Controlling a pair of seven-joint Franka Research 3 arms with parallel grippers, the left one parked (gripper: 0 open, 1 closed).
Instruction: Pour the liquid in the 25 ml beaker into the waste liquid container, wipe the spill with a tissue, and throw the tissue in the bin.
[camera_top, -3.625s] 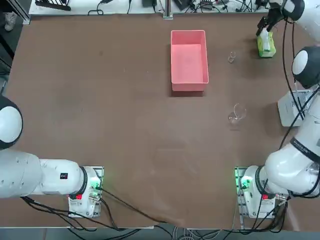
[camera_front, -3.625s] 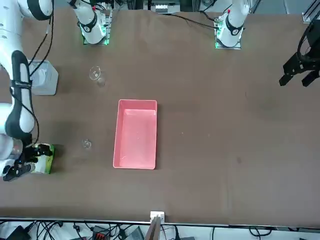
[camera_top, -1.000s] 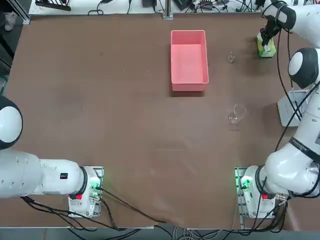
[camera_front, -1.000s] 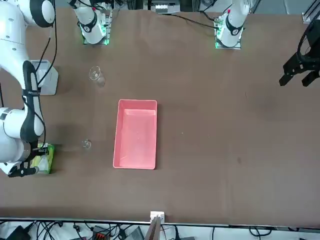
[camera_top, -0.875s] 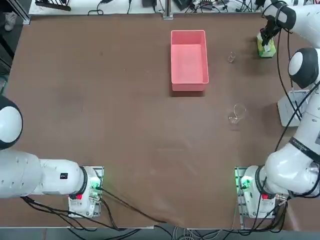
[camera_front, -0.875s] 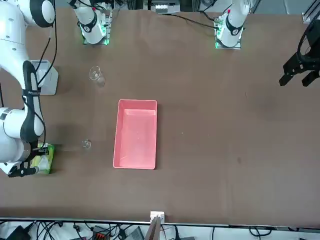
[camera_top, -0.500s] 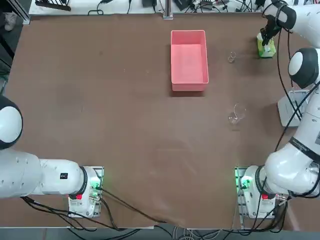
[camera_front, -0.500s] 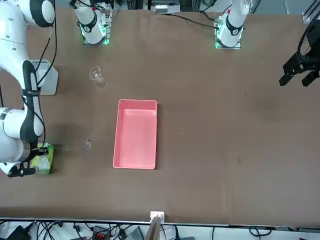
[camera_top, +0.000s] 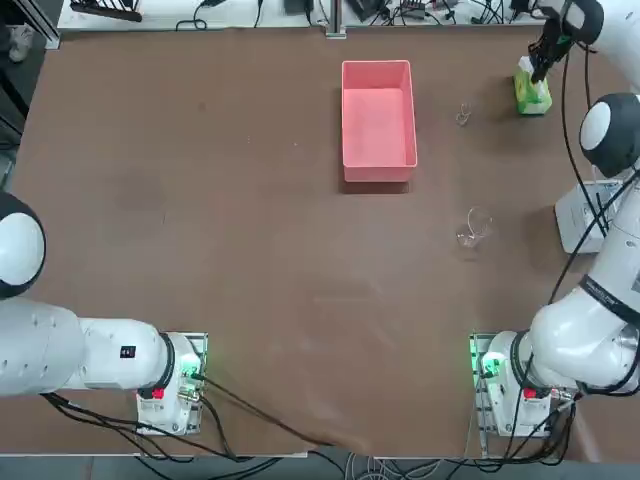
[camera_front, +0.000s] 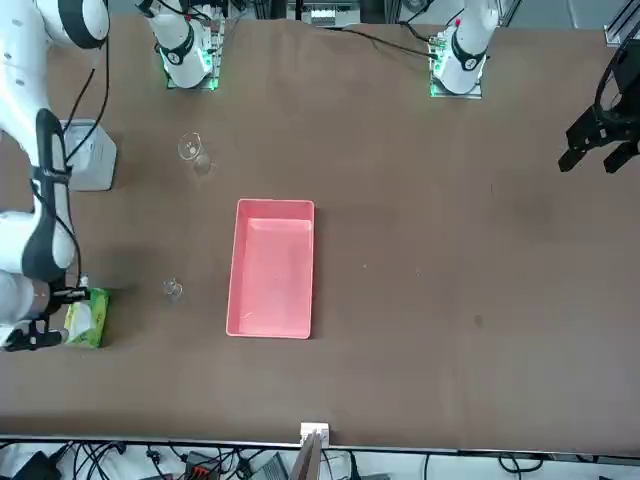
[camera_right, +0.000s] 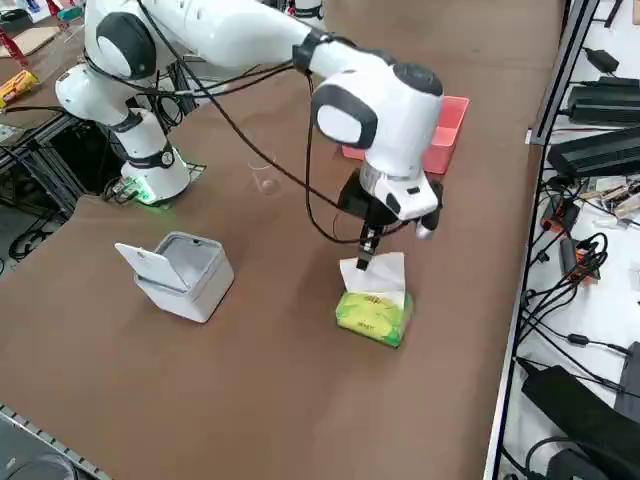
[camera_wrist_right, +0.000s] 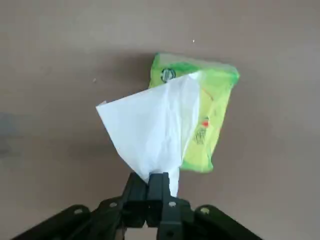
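Since a second ago the right gripper (camera_wrist_right: 152, 192) has risen off the pack (camera_wrist_right: 205, 112) with a tissue (camera_wrist_right: 150, 127) in tow; earlier it sat low against the pack's top. Now its fingers are clenched on one corner of the tissue, which fans out into a white sheet, its far end apparently not yet free of the pack's slot. The pack lies on the table at the far right corner from the robot, with the small beaker (camera_top: 463, 114) near it, the pink tray (camera_top: 378, 120) further left, the larger beaker (camera_top: 473, 228) nearer the robot and the grey bin (camera_right: 183, 272) near the right edge.

Risks, as I judge them: the grip is on a thin corner, so the sheet could tear or slip out if the pack clings to it. The pack is light and nothing pins it, so it may lift or drag along with the tissue. A second tissue could follow the first out. A sideways swing towards the small beaker could knock it over.

The wrist view shows the pinch and the sheet's spread. The side view shows the gripper's height above the pack and the bin's open lid, which the top view hardly gives; the top and front views place pack, beakers and tray against one another.
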